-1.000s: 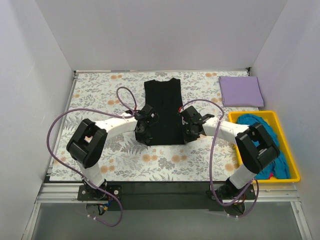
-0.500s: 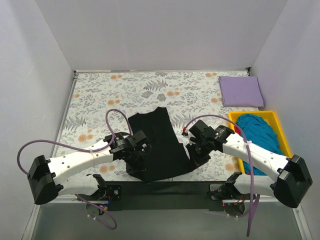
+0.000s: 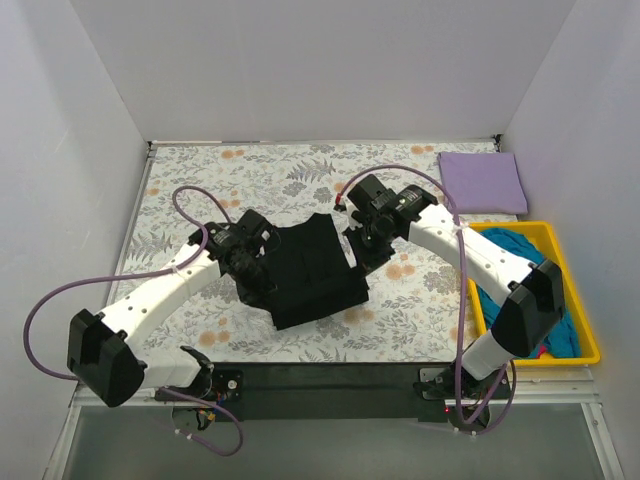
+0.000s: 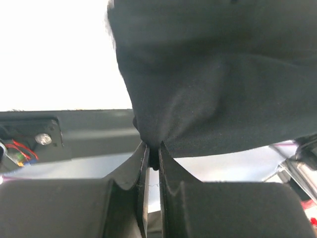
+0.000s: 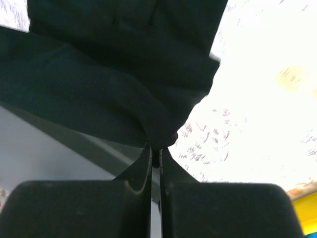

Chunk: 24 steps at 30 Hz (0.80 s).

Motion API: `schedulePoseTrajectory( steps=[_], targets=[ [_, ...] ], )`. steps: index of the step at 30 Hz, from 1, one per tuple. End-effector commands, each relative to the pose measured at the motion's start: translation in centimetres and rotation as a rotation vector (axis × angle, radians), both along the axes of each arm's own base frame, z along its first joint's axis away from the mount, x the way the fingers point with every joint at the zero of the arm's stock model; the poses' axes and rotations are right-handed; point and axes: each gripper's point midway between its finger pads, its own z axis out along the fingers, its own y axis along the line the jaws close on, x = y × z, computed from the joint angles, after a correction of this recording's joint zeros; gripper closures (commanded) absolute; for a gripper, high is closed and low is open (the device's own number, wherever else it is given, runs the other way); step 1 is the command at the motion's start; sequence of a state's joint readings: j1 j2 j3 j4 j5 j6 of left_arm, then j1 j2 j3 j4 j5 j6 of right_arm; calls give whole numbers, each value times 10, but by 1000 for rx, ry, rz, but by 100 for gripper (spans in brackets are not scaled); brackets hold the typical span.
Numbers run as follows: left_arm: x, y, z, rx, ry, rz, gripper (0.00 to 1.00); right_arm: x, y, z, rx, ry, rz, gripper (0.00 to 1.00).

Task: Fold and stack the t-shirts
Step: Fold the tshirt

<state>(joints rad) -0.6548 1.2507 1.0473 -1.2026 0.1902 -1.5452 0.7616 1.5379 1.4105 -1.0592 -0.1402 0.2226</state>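
From above, the black shirt is over the middle of the floral cloth, between the arms. The left gripper pinches its left edge and the right gripper its right edge. In each wrist view the fingers are squeezed tight on a bunch of black cloth, both sides alike.

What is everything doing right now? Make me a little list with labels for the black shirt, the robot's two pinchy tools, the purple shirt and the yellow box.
Black t-shirt: middle of the floral cloth, partly doubled over
Left tool: shut on the black t-shirt's left edge
Right tool: shut on the black t-shirt's right edge
Lavender t-shirt: folded flat, far right corner
Yellow tray: right side, holding a teal t-shirt in a heap
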Motion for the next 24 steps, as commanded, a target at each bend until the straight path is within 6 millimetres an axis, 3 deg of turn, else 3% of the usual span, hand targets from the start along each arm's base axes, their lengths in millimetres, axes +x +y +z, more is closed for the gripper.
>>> schedulePoseTrajectory(
  steps=[1, 24],
  targets=[
    [28, 4, 13, 8, -78, -47, 100, 26, 1, 15, -20, -71, 30, 99],
    [168, 37, 30, -51, -310, 115, 100, 158, 46, 46, 59, -244, 20, 99]
  ],
)
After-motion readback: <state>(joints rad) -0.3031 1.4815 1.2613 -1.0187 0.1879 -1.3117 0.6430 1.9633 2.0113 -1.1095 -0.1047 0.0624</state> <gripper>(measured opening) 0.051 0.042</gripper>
